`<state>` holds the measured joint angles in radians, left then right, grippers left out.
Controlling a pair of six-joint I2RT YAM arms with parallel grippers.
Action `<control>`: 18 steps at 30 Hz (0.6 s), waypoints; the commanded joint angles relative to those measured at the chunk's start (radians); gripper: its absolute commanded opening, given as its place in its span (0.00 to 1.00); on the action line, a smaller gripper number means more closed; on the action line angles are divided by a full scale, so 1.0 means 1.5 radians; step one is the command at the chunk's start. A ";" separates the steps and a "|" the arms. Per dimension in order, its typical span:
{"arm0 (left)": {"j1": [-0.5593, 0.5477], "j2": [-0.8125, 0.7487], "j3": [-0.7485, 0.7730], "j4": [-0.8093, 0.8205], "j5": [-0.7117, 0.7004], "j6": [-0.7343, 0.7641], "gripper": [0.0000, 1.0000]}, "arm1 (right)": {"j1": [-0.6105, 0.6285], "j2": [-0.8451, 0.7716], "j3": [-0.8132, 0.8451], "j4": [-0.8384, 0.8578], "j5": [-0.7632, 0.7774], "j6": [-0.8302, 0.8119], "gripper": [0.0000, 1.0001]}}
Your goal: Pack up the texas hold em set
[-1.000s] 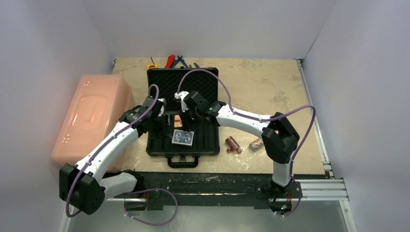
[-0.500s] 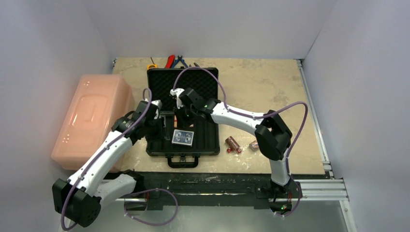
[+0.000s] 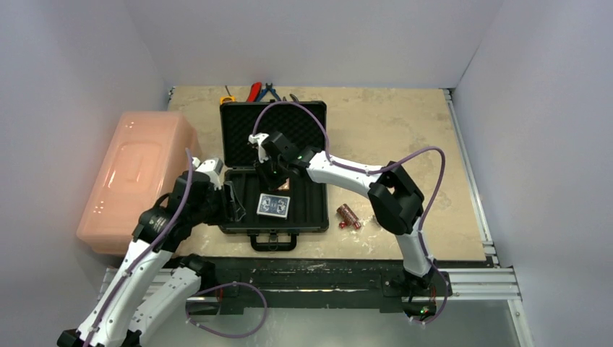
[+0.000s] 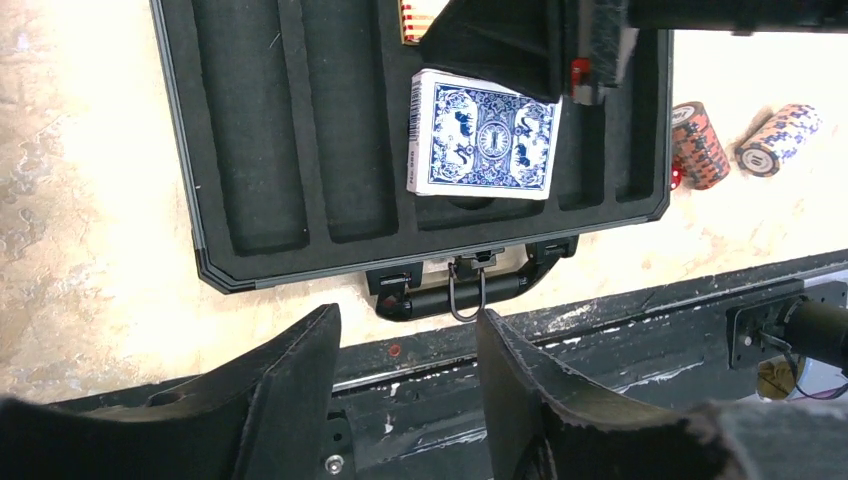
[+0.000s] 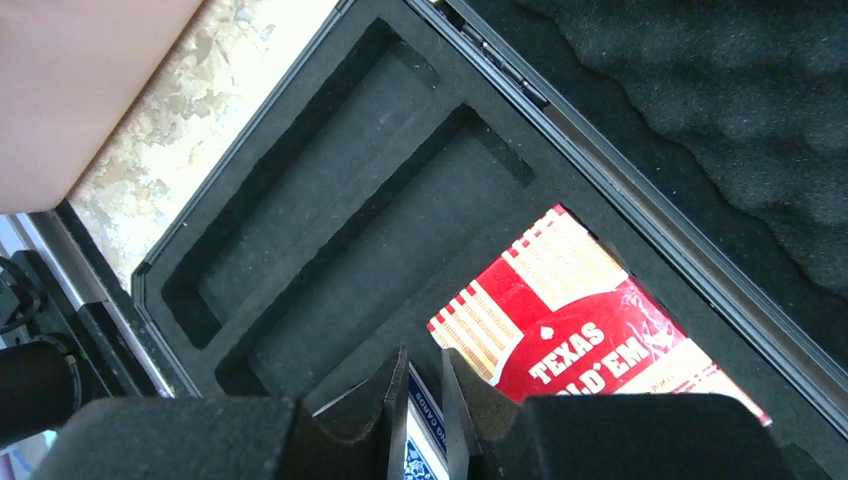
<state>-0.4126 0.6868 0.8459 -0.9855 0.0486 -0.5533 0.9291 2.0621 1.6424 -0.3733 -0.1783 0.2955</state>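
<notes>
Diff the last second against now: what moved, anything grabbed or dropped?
The left gripper, open and empty, pulled back from the case toward the near-left. The right gripper shifted slightly left over the case; its elbow swung left and now hides the second chip roll in the top view. Nothing visibly grabbed or released. Unchanged: blue deck, red deck, first chip roll.
</notes>
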 commanded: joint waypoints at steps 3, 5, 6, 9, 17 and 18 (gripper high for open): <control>0.004 -0.039 0.006 -0.003 0.016 0.023 0.54 | 0.000 0.008 0.034 0.003 -0.023 -0.006 0.22; 0.004 -0.045 0.006 0.000 0.017 0.025 0.55 | 0.001 0.010 0.031 0.002 -0.027 -0.006 0.22; 0.004 -0.048 0.004 0.002 0.016 0.025 0.55 | 0.001 0.012 0.030 0.003 -0.030 -0.006 0.22; 0.004 -0.054 0.000 0.007 0.016 0.025 0.55 | 0.003 0.014 0.025 0.002 -0.040 -0.008 0.23; 0.004 -0.054 -0.003 0.009 0.018 0.027 0.55 | 0.005 0.007 0.001 0.000 -0.044 -0.016 0.23; 0.004 -0.055 -0.003 0.009 0.017 0.027 0.55 | 0.006 0.004 -0.002 -0.001 -0.045 -0.017 0.23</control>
<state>-0.4126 0.6102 0.8440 -0.9958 0.0605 -0.5304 0.9298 2.0861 1.6489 -0.3779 -0.2237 0.2886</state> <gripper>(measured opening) 0.549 0.224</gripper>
